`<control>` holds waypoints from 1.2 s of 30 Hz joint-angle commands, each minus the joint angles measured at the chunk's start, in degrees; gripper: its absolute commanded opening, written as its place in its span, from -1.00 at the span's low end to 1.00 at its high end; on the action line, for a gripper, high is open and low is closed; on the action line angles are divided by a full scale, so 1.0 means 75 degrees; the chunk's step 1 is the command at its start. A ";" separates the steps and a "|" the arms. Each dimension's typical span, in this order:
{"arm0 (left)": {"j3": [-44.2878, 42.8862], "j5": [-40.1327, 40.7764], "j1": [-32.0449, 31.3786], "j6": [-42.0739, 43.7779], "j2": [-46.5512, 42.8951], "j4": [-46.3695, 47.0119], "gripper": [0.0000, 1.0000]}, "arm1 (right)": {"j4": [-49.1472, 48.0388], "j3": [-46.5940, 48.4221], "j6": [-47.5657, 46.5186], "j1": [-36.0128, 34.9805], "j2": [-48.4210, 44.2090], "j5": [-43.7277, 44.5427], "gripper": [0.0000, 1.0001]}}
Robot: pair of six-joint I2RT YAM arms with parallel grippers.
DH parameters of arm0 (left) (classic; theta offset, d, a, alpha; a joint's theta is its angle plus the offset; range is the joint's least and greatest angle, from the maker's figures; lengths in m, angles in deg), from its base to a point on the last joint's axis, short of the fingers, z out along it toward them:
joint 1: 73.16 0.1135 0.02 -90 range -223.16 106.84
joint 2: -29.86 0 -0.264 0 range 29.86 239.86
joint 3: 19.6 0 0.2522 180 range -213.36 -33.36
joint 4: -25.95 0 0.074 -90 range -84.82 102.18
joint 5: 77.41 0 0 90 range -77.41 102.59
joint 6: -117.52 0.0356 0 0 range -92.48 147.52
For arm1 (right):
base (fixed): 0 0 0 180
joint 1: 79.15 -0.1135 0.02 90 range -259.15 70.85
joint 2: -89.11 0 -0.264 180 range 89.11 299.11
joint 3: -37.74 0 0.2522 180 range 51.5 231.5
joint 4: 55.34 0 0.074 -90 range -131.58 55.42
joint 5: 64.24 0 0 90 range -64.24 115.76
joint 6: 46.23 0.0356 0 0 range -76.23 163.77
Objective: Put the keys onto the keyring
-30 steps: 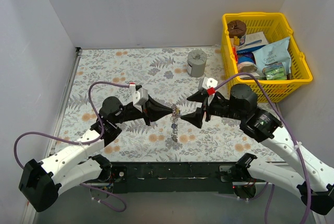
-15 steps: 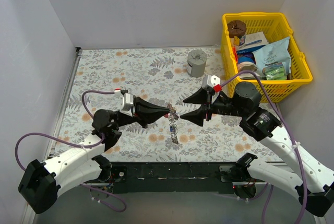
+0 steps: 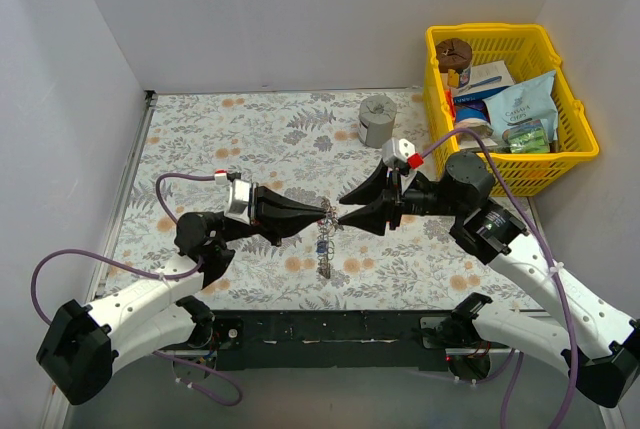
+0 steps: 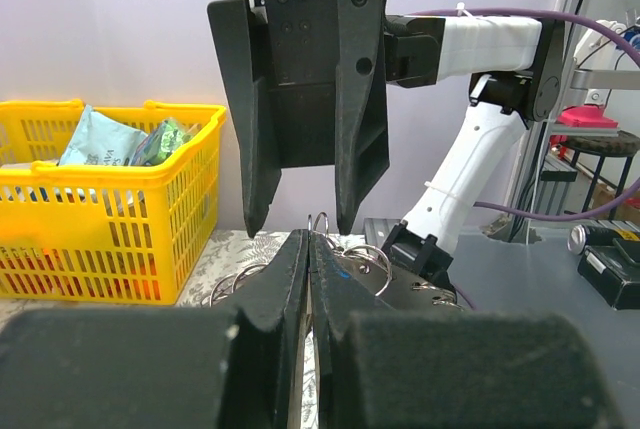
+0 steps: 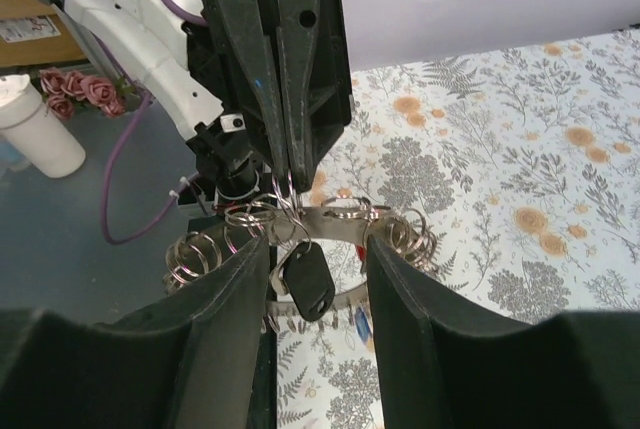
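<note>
A: What do we have, biggest things first?

B: We see the flowered tabletop (image 3: 250, 139), a yellow basket (image 3: 570, 164) at its far right corner, and a grey cup (image 3: 378, 121) just left of the basket.

A: And the pincers?

B: They meet nose to nose over the middle. The left pincer (image 3: 327, 212) has its fingers pressed together on the keyring (image 5: 340, 219). In its own wrist view we see a thin wire loop nipped at the tips. The right pincer (image 3: 341, 210) stands apart, one finger on each side of the ring. We cannot tell whether either finger touches it.

A: How does the keyring look to us?

B: It is a thin silver band, its rim crowded with small coiled wire rings. From above we see it edge-on, as a narrow line. Its long axis runs from the pincer tips toward the near edge of the tabletop. In the right wrist view the band crosses from side to side between the spread fingers.

A: Where is it against the pincers?

B: Its far end sits right at the left pincer's tips, inside the gap of the right one. The rest trails toward the near edge. We cannot tell whether the near end touches the tabletop.

A: The keys?

B: The keys (image 3: 324, 254) hang along the band. A dark-headed one (image 5: 305, 284) dangles between the right fingers, with a blue one (image 5: 361, 325) just beside it.
</note>
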 commanded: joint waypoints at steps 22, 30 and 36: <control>-0.0389 -0.0171 0.0026 -0.0061 0.0039 0.0271 -1.00 | -0.1531 -0.0151 0.0815 -0.0054 0.0393 -0.0747 -0.23; -0.0436 -0.0277 0.0014 -0.0155 0.0121 0.0411 -1.00 | -0.1426 -0.0151 0.0757 -0.0066 0.0498 -0.0700 -0.50; -0.0518 -0.0488 0.0014 -0.0166 0.0191 0.0294 -1.00 | -0.1262 -0.0093 0.0686 -0.0089 0.0568 -0.0676 -0.79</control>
